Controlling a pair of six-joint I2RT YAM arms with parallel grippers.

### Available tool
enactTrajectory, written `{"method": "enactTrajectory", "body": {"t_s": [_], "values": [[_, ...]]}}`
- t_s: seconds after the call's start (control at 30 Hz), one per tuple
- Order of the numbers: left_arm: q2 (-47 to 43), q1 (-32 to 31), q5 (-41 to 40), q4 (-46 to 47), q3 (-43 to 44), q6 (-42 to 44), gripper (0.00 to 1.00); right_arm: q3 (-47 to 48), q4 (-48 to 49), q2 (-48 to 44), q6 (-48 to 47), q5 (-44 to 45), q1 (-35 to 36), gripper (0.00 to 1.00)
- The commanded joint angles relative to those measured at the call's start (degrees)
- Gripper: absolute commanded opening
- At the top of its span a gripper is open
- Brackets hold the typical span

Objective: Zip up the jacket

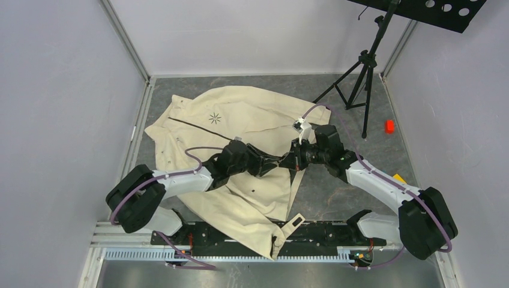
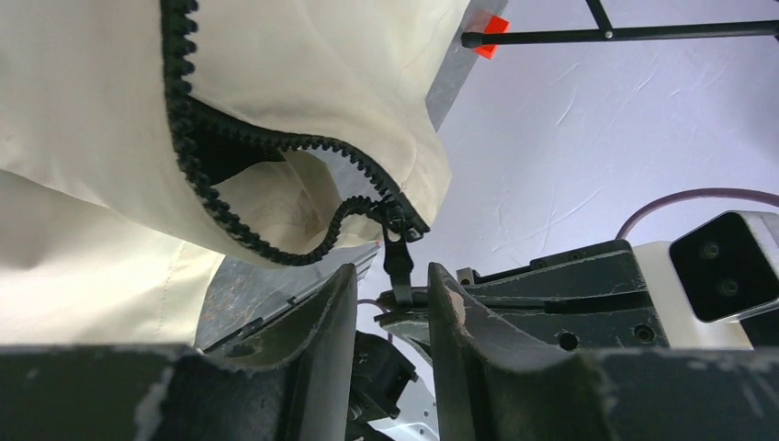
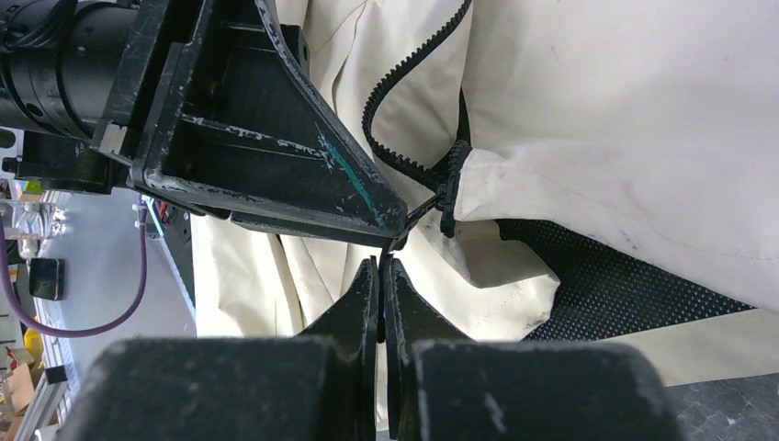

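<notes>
The cream jacket [image 1: 240, 114] lies spread on the grey table, with its black starburst logo [image 1: 215, 117] and dark zipper line [image 1: 192, 125] facing up. Both grippers meet at its right hem. My right gripper [image 1: 292, 157] [image 3: 379, 265] is shut on the zipper pull tab [image 2: 398, 262], which hangs from the slider [image 2: 395, 219] [image 3: 450, 193]. My left gripper [image 1: 275, 164] [image 2: 390, 276] is open, with one finger on each side of the pull tab. Above the slider the black zipper teeth [image 2: 184, 138] stand apart. The dark mesh lining [image 3: 606, 276] shows under the lifted hem.
A black tripod stand [image 1: 366, 78] stands at the back right under a black perforated plate [image 1: 438, 12]. A small red object [image 1: 389, 126] lies by the right wall. A yellow item [image 1: 399, 178] sits behind the right arm. A metal rail [image 1: 240, 252] runs along the near edge.
</notes>
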Motion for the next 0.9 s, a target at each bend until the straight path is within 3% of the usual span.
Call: {"method": "enactTrajectory", "body": {"t_s": [0.0,0.37,0.5,0.6,0.73,0.87], "values": [[0.95,0.27,-1.25,3.86,2.47,-3.83,0.39,1.51,2.48,-0.63,-0.65,-0.8,0.52,0.0],[2.15,0.18,0.39,7.19,1.16,-6.46,0.32,0.97,3.81,-0.1,-0.04,-0.3,1.08,0.0],[1.92,0.17,0.24,8.68,0.19,-6.23,0.16,1.39,2.91,-0.03,-0.58,0.49,1.33,0.0],[1.76,0.2,0.26,9.55,-0.8,-5.85,0.03,2.56,-0.84,-0.93,-3.13,3.66,1.3,0.15],[1.45,0.19,0.47,10.55,-1.88,-6.18,0.02,2.13,-1.18,-4.08,-4.79,7.78,0.26,0.32],[0.49,0.31,0.21,9.43,-2.01,-5.85,0.02,-5.17,7.36,-9.22,-6.09,11.26,-3.71,0.52]]}}
